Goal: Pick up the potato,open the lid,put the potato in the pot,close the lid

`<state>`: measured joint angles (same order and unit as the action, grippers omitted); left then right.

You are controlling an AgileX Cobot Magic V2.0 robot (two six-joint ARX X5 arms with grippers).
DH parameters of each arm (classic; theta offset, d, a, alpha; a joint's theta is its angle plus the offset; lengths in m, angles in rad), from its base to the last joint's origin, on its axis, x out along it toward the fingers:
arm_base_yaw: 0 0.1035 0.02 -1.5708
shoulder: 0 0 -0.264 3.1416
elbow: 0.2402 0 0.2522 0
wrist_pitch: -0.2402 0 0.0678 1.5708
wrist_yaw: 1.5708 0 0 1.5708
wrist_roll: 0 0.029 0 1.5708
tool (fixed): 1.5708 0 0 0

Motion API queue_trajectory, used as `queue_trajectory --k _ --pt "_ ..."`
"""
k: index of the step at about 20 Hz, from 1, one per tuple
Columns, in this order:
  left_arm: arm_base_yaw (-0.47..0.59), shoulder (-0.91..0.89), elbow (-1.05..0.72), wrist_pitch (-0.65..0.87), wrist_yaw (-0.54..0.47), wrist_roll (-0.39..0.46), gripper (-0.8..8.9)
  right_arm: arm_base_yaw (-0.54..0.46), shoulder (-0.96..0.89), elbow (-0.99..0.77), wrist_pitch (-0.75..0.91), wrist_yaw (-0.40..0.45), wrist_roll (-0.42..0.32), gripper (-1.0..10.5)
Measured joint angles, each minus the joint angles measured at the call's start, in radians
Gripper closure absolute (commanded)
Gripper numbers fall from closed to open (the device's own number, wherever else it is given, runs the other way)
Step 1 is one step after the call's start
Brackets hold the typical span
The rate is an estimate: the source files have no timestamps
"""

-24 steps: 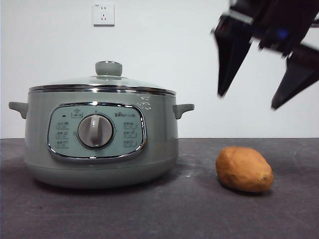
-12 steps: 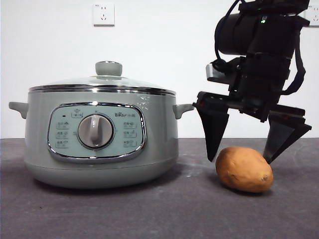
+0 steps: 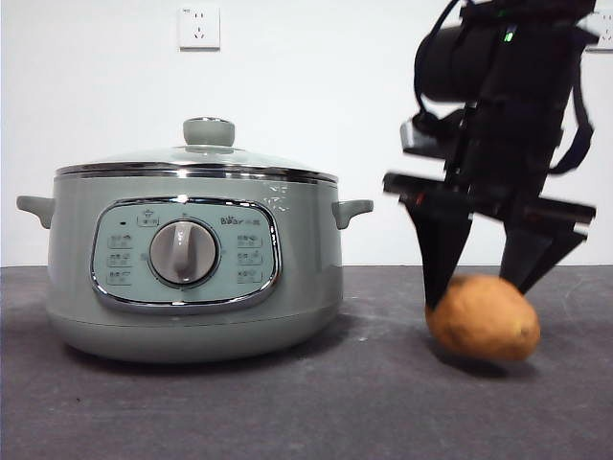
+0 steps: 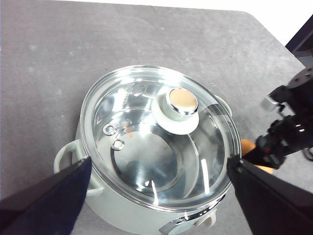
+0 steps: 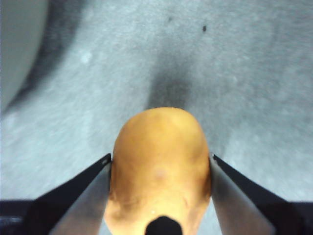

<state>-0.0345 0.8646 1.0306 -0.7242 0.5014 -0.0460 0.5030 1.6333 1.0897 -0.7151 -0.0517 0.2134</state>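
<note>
Dark grey tabletop [image 3: 287, 412], matte, faintly scuffed, carrying all items. Nearest item, right of centre in the front view: the potato [image 3: 484, 317], oval, orange-brown, clamped between the two black jaws of the right end effector [image 3: 484, 287], which comes down from above on a bulky black arm; the right wrist view shows the potato [image 5: 160, 166] pressed on both flanks by the jaw faces, with the right end effector [image 5: 160, 169] closed on it. Whether the potato's underside rests on the tabletop or sits just clear of it cannot be told; a dark shadow lies directly beneath. To the left, well apart from the potato: the pot [image 3: 196, 278], large, round, sage-green, with a chrome-framed control panel, a central dial [image 3: 184, 252] and two small side handles. The lid [image 3: 196, 163], domed glass with steel rim, sits seated on the pot, its round green knob [image 3: 209, 131] on top. Left end effector [image 4: 156, 196] hovers high over the pot, jaws spread wide and empty, with the lid [image 4: 156, 142] visible between them and the pot interior seen through the glass. Farthest: a white wall with a white power socket [image 3: 199, 27] above the pot.
</note>
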Motion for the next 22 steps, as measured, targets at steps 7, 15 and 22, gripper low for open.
queue_trajectory --k 7,15,22 --pt "-0.11 0.072 0.0 0.106 -0.005 -0.039 3.47 0.0 -0.216 0.0 -0.14 0.0 0.0 9.6" --pt "-0.316 0.284 0.0 0.334 -0.208 -0.079 3.47 0.0 -0.348 0.0 -0.212 0.002 0.0 9.6" --pt "-0.411 0.431 0.0 0.474 -0.357 -0.079 3.48 0.0 -0.359 0.0 -0.229 0.002 0.0 9.6"
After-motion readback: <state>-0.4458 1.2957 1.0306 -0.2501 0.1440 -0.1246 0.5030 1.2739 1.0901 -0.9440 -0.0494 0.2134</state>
